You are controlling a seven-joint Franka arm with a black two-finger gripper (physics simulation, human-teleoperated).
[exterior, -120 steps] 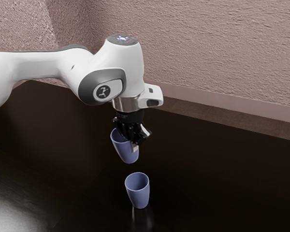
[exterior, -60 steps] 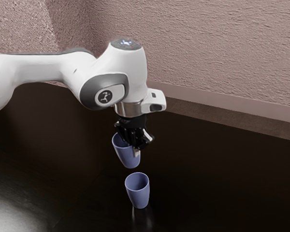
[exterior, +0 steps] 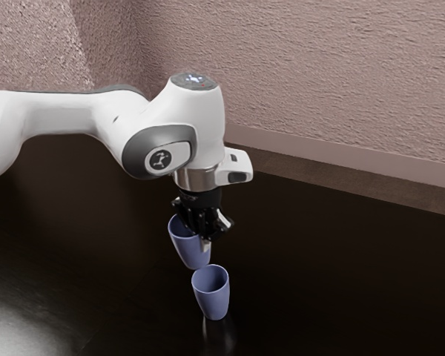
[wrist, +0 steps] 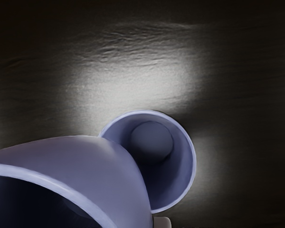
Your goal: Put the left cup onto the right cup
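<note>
My black gripper [exterior: 202,236] is shut on the rim of a blue cup [exterior: 188,243], which hangs tilted in the air. A second blue cup [exterior: 211,291] stands upright on the dark table [exterior: 341,274] just below it, a little toward the exterior view's right. The held cup's bottom is close above the standing cup's rim, not inside it. In the wrist view the held cup [wrist: 71,180] looms large under my hand and partly covers the open mouth of the standing cup [wrist: 166,156].
A textured pink wall [exterior: 341,67] with a baseboard ledge [exterior: 356,167] runs behind the table. My white arm [exterior: 74,133] comes in from the exterior view's left.
My hand has lowered with the held cup, bringing its bottom down close to the standing cup's rim. The standing cup has not moved.
</note>
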